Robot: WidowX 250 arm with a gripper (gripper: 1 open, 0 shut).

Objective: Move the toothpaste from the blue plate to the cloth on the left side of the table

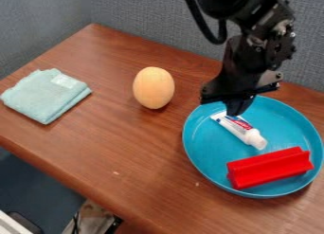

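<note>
The toothpaste point(241, 129), a small white tube with red and blue marks, lies in the blue plate point(207, 148) at the right of the table point(114, 153). My gripper point(233, 103) hangs just above the tube's upper end, pointing steeply down, its dark fingers shut with nothing between them. The cloth point(45, 94), a folded teal-green towel, lies at the left side of the table, far from the gripper.
A red rectangular block point(271, 168) rests in the plate's lower right part. An orange egg-shaped object point(153, 87) stands between cloth and plate. The table's front edge runs diagonally below; a grey wall is behind.
</note>
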